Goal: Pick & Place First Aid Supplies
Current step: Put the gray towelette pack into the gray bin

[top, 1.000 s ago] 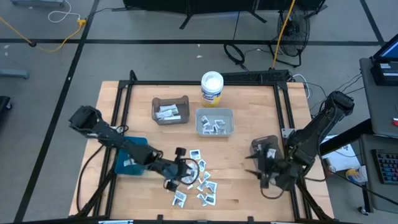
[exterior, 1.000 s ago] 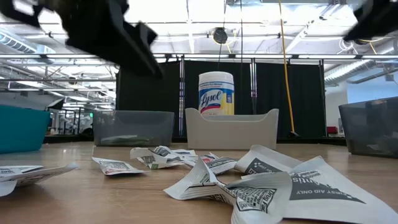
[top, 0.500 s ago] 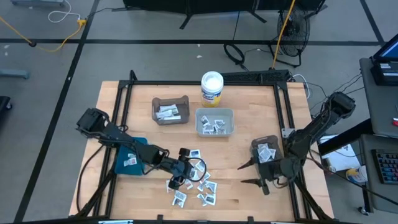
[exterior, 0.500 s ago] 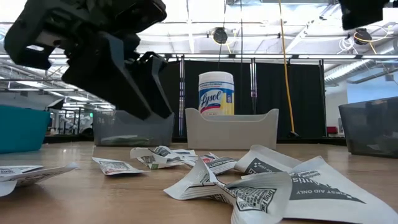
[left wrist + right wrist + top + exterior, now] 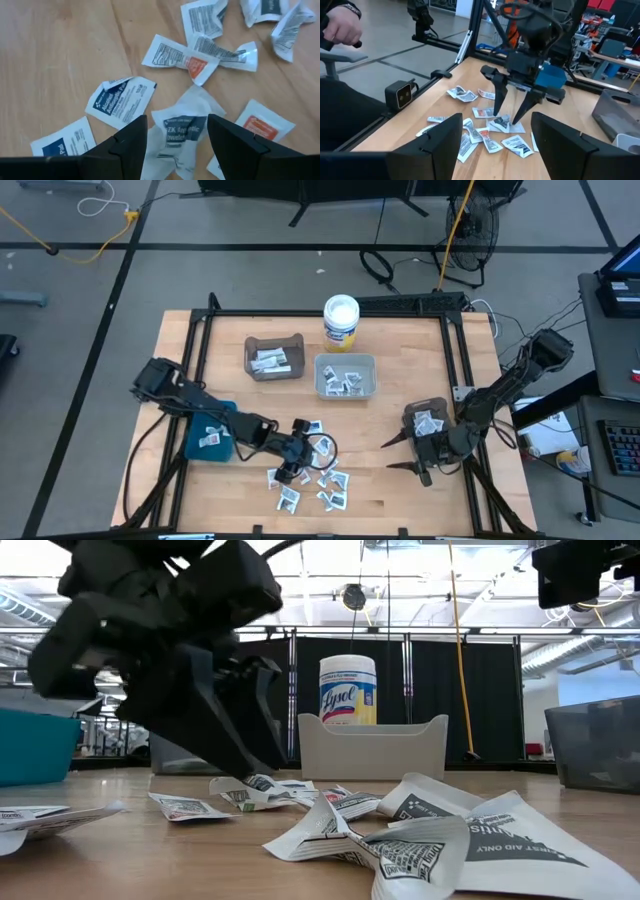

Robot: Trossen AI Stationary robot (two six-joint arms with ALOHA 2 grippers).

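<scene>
Several small white packets with blue and red print lie scattered on the wooden table near its near edge. My left gripper is open and low over this pile. In the left wrist view a crumpled white packet with blue print lies between its fingers. Whether they touch it, I cannot tell. The right wrist view shows the left gripper pointing down astride that packet. My right gripper is open, beside the dark bin, pointing toward the pile and holding nothing.
A brown bin and a pale bin with packets stand toward the far side, with a white round tub behind them. A teal bin sits under the left arm. A person's hand shows beyond the table.
My left gripper has come down from above the table onto the packet pile, moving a little toward the table's right, its fingers open throughout. My right gripper has turned, so its fingers now point toward the pile.
</scene>
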